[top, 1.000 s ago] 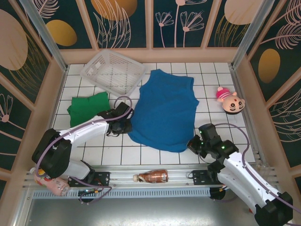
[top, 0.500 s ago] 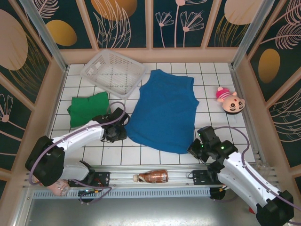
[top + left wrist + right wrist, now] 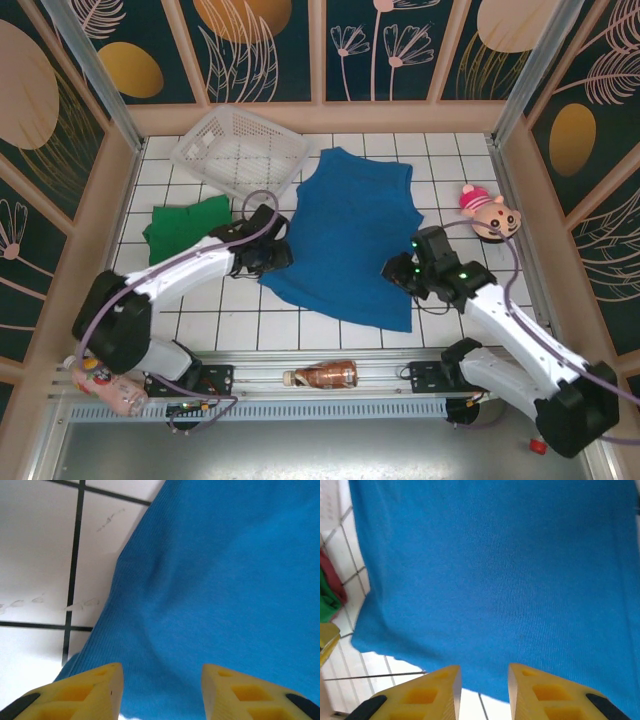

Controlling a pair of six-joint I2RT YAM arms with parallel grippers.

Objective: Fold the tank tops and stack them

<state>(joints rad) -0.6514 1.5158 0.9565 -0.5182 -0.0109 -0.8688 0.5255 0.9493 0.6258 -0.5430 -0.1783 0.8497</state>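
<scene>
The blue top [image 3: 350, 235] lies spread flat in the middle of the table [image 3: 455, 160], straps toward the far side and hem toward the arms. It seems to be laid out this way so that its sides can be folded inward. The green top [image 3: 182, 228] sits folded at the left, well apart from it, and is probably the base of the stack. The basket [image 3: 240, 150] lies beyond both, its near corner just beside the blue top's left strap.

The left gripper [image 3: 276, 256] is at the blue top's left edge, down toward the hem. The right gripper [image 3: 397, 270] is at the right edge, roughly opposite. I judge that each is placed to take one side for a joint fold.

The overhead view gives this layout but not the jaws. In the left wrist view the yellow fingers [image 3: 95, 690] are spread wide over the cloth's edge and pinch nothing. In the right wrist view the fingers [image 3: 432, 690] stand apart by a narrower gap above the hem, also empty. That view also catches a strip of the maroon top [image 3: 331, 577] touching green cloth; from overhead I cannot pick it out.
</scene>
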